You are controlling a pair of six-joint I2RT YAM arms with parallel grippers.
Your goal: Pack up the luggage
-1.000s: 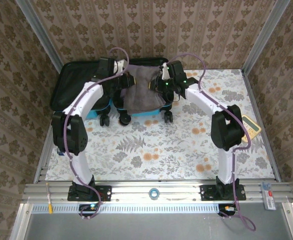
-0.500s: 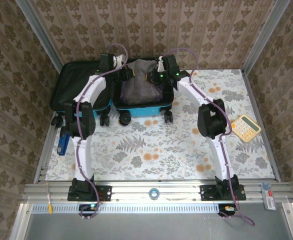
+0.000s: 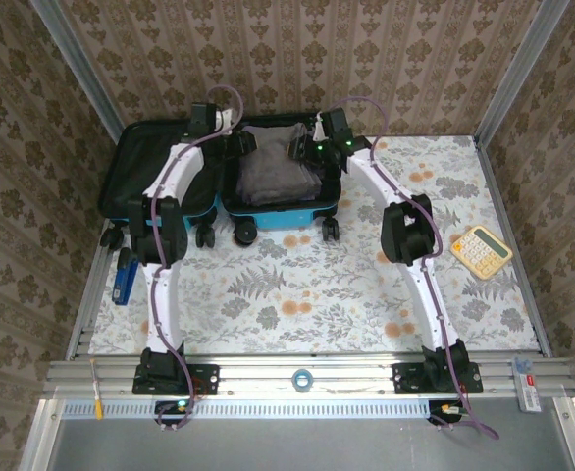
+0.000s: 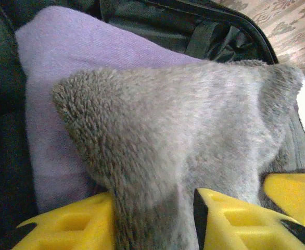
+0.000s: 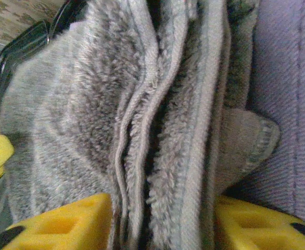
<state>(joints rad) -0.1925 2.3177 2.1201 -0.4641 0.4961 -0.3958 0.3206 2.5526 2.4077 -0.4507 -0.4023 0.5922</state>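
Shoved the grey fleece (image 3: pixel 273 169) down into the luggage (image 3: pixel 278 213), off its front edge. Spread left gripper (image 4: pixel 153 202) and right gripper (image 5: pixel 163 202) apart, fleece sitting between the fingers.

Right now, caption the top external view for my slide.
Left hand and right hand flank grey fleece inside open turquoise luggage.
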